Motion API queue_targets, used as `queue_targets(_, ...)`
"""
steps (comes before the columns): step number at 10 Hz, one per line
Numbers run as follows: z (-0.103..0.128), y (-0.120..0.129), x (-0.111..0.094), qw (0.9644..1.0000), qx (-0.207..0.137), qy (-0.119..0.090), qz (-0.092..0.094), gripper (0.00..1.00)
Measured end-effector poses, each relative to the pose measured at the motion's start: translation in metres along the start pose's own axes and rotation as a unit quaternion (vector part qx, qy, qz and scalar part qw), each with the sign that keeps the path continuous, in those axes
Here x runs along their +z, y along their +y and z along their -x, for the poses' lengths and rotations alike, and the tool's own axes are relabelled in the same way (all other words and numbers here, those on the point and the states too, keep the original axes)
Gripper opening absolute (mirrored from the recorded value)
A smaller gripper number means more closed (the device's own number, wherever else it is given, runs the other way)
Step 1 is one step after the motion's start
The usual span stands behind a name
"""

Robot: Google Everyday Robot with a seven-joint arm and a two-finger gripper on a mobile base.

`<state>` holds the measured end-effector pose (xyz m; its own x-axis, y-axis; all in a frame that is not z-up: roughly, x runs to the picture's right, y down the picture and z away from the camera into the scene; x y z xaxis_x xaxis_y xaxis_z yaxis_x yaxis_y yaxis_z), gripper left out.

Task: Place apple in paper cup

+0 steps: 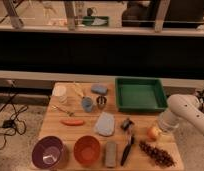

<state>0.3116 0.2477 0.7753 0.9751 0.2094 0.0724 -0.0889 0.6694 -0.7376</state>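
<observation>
The apple (153, 132), a small round orange-yellow fruit, lies on the wooden table (145, 120) near its right edge. The paper cup (60, 93), pale and whitish, stands upright at the table's far left. My white arm (187, 111) reaches in from the right. Its gripper (163, 127) hangs low just right of the apple, close beside it. The apple rests on the table. The cup is far from the gripper, across the whole table.
A green tray (140, 94) sits at the back right. A blue-grey cup (87, 104) and a small dark metallic cup (101, 101) stand mid-table. Carrot piece (72, 121), purple bowl (47, 151), orange-red bowl (87, 149), grey cloth (105, 123), black brush (127, 145) and dark grapes (156, 152) lie in front.
</observation>
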Motion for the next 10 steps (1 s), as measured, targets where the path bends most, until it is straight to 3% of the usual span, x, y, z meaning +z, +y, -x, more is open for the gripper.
queue_targets(5, 0.008, 0.007, 0.009, 0.9996, -0.012, -0.021, 0.014, 0.8)
queue_targets(6, 0.009, 0.007, 0.01, 0.9995, -0.013, -0.025, 0.016, 0.76)
queue_targets(8, 0.008, 0.007, 0.014, 0.9991, -0.015, -0.034, 0.021, 0.56)
queue_targets(10, 0.007, 0.007, 0.017, 0.9989, -0.014, -0.038, 0.024, 0.5)
